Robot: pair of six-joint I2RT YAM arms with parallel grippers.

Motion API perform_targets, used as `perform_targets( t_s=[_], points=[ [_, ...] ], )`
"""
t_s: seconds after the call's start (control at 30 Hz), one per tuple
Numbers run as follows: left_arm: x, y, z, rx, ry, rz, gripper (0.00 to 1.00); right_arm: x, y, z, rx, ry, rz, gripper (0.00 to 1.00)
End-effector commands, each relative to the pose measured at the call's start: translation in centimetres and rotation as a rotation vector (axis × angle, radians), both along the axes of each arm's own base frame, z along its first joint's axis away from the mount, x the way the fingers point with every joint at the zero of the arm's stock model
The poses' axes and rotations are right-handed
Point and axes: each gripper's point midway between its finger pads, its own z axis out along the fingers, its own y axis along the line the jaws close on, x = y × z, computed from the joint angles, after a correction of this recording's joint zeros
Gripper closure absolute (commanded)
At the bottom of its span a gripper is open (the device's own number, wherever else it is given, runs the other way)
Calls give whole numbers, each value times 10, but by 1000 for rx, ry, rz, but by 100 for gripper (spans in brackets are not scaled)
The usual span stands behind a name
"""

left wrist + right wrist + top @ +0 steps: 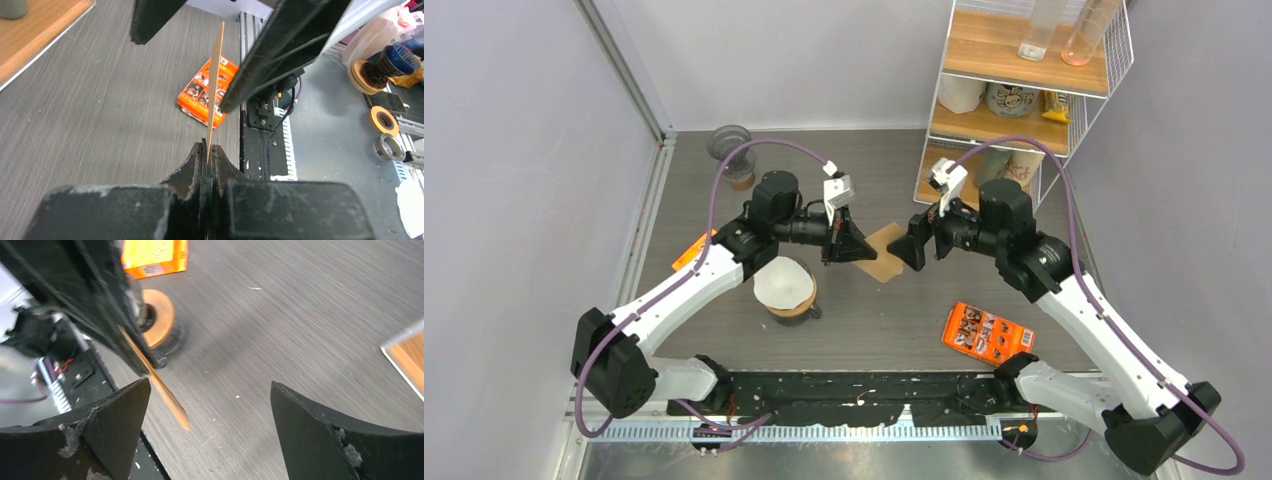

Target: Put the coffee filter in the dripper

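I see the left fingers [192, 167] clamped together on the coffee filter [215, 80]; the right fingers [117, 412] stand apart on either side of it.

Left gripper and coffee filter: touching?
Touching. The left wrist view shows the left gripper shut, with the edge-on coffee filter pinched between its fingertips.

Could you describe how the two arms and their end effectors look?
The left arm and right arm have white links, black joints and looping purple cables. The left end effector and right end effector are black, with wedge-shaped fingers, scuffed grey, each with a white camera block.
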Motion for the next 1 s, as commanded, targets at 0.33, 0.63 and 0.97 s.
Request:
perform_targets(
  t_s=[0.33, 0.63, 0.97],
  points=[
    [6, 20, 54, -180, -81, 115, 100, 7, -58, -38, 145, -20, -384, 5],
    [6, 24, 57, -206, -98, 151, 100, -11, -26, -11, 312, -22, -191, 5],
    [5, 27, 60, -217, -120, 157, 100, -3, -19, -8, 327, 18, -188, 4]
  ],
)
